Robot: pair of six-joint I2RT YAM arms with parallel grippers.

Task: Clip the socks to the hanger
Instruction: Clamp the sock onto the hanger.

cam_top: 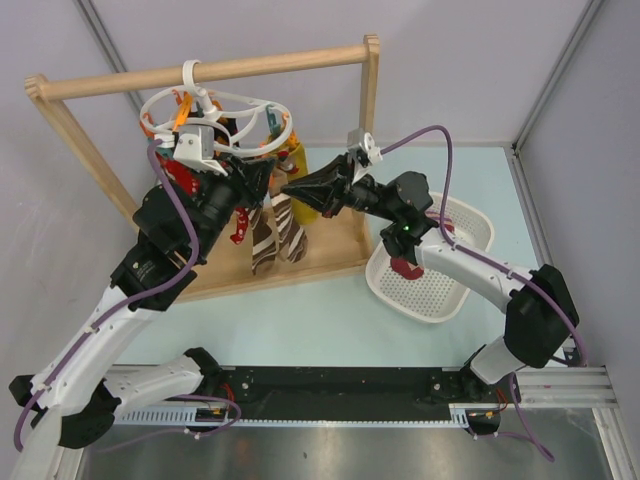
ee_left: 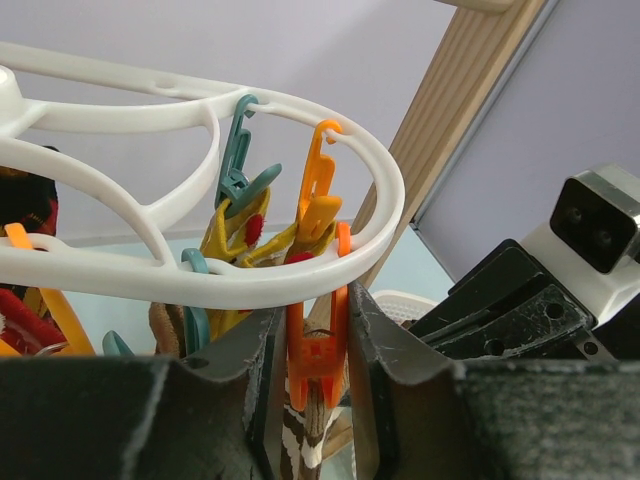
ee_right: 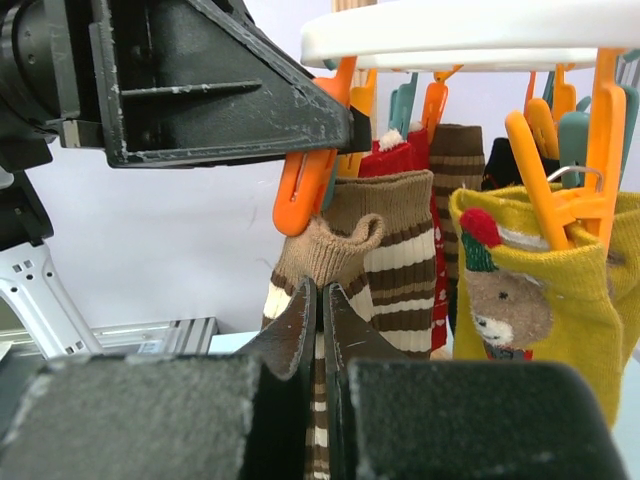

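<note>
Cuff of the brown striped sock (ee_right: 325, 250) is sitting just below the orange peg (ee_right: 300, 195), the sock hanging with its long axis vertical. Right gripper (ee_right: 320, 335) is pinching it narrow, right under the cuff. Left gripper (ee_left: 316, 375) is squeezing that peg on the white hanger (ee_left: 385, 190), fingers tight on either side. Looks like a short lift into the peg's mouth is coming. Mustard bear sock (ee_right: 530, 300) is crowding the right side, and a red sock (ee_right: 400, 160) is hanging behind.

right gripper (ee_right: 320, 305): pinching brown striped sock (ee_right: 392, 250) below its cuff | left gripper (ee_right: 338, 122): clamped on orange peg (ee_right: 303, 192) just above | hanger (ee_right: 470, 40): overhead | yellow bear sock (ee_right: 545, 310): pegged, right
</note>
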